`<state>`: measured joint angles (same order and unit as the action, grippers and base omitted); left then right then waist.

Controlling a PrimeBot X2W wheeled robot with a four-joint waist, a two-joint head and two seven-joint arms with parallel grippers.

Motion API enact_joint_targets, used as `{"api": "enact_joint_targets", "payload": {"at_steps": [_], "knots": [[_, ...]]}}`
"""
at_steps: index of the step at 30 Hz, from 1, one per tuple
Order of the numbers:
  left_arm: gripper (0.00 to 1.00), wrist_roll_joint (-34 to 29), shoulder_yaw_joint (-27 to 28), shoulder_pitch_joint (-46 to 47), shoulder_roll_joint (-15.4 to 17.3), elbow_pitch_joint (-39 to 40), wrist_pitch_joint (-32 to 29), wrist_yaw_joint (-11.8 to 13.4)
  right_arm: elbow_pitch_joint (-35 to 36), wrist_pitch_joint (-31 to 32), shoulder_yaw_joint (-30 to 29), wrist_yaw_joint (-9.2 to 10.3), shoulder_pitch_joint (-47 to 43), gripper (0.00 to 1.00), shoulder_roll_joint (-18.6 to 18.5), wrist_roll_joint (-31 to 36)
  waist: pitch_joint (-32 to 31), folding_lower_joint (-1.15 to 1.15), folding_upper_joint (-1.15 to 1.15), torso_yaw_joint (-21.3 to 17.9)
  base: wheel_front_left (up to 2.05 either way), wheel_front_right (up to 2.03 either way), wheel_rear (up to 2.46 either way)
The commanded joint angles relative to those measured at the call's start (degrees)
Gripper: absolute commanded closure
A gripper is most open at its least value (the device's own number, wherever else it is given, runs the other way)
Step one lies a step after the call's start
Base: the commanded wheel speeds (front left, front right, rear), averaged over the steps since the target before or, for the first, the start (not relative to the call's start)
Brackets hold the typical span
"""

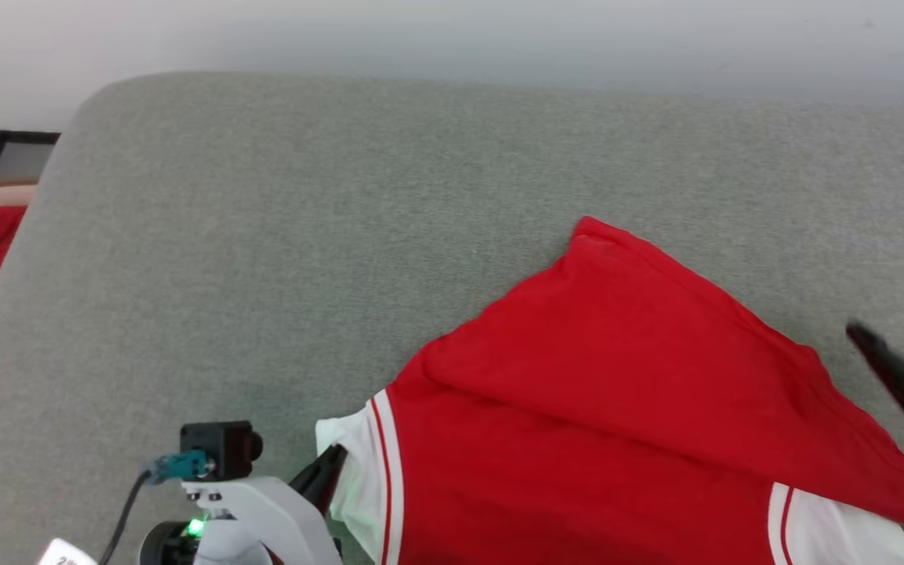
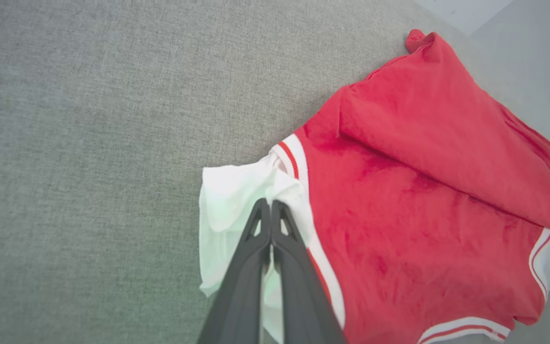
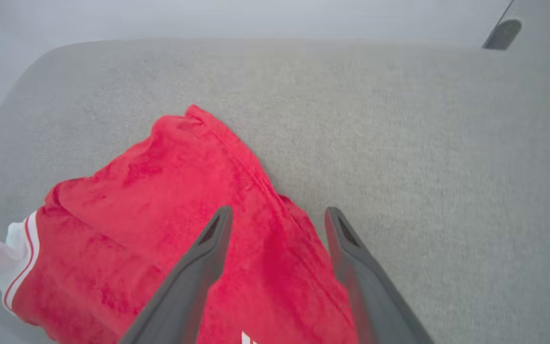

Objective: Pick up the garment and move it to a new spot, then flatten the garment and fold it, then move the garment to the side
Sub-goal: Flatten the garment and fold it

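The garment [image 1: 617, 408] is laid on the grey padded surface [image 1: 303, 235] with 1 red flap turned over it. Flattening is judged unfinished; folding and the move aside are left. Its white sleeve is clamped by the left claw [image 2: 271, 205]. The right claw [image 3: 279, 212] is spread apart near the red edge.

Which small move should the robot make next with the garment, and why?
Probably the right gripper should take hold of the red flap's edge to open it out. The left gripper's fingers are shut on the white sleeve, which sticks out past the striped trim, while the right gripper hangs open near the folded flap.
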<state>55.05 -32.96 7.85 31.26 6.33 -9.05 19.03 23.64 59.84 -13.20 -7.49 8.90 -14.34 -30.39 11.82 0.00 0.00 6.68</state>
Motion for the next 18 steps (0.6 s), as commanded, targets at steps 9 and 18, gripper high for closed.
{"api": "enact_joint_targets", "payload": {"at_steps": [9,18], "knots": [[1.00,-1.29,-3.35,4.70,-3.25,-3.03,-1.01,-3.10,-17.18,-8.39,12.63,0.00,17.62,0.00,-5.83,0.67,0.91,0.00,0.00,6.72,0.00,0.00,0.00],[1.00,-1.75,-5.61,8.45,-6.94,-6.89,-0.68,-5.91,-38.54,-7.11,27.44,0.00,32.06,0.00,-10.63,-1.85,3.14,0.00,0.00,11.77,0.00,0.00,0.00]]}}
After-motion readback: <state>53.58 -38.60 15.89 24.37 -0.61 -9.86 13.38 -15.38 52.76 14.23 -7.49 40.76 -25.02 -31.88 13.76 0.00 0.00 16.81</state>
